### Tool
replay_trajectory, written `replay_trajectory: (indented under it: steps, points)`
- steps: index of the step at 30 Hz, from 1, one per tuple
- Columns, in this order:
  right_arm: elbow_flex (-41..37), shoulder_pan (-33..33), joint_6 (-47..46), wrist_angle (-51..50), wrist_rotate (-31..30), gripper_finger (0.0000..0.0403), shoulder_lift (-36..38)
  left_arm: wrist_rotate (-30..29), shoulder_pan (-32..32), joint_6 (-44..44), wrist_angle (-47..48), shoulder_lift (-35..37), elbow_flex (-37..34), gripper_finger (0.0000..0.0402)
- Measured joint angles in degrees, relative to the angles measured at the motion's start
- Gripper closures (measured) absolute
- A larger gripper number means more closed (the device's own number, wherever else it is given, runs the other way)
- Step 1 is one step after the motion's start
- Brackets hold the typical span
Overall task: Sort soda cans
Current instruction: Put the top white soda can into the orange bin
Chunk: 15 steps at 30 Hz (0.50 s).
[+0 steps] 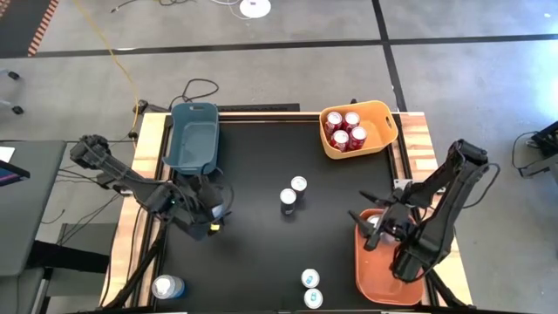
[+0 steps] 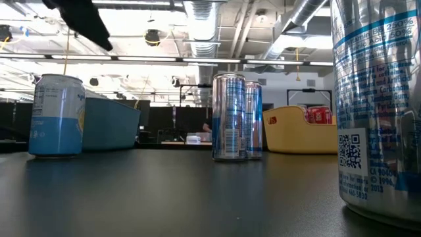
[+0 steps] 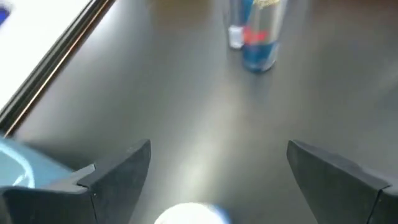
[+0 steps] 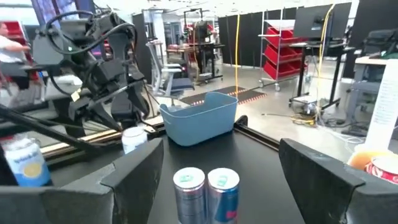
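Two silver-blue cans (image 1: 294,191) stand upright mid-table; they also show in the right wrist view (image 4: 205,190). Two more cans (image 1: 311,288) stand at the near edge, and a blue can (image 1: 167,286) stands at the near left corner. Red cans (image 1: 346,129) sit in the yellow bin. My left gripper (image 1: 213,220) is open near the table's left side. A pale can top (image 3: 189,214) shows between its fingers, apart from both. My right gripper (image 1: 377,228) hangs open over the orange bin (image 1: 384,279).
A blue bin (image 1: 193,135) stands at the far left and a yellow bin (image 1: 375,112) at the far right. The orange bin lies along the right edge. Bare black table lies between the middle cans and the near cans. Wooden strips border the table's sides.
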<state>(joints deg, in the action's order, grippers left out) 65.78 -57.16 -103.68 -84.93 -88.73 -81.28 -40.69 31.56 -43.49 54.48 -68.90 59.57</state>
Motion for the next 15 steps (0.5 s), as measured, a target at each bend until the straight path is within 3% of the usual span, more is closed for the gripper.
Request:
replay_trajectory:
  steps: [7, 15]
  points:
    - [-0.70, 1.07, 8.36, 7.78, 5.41, 0.0070, -0.57, 2.93, 0.66, -13.68, 14.95, 1.54, -0.02, 0.0028]
    - [-0.72, 1.09, 10.78, 9.07, 6.05, 0.0070, -0.57, 4.29, 2.77, -16.43, 16.66, 1.86, -0.04, 0.0028]
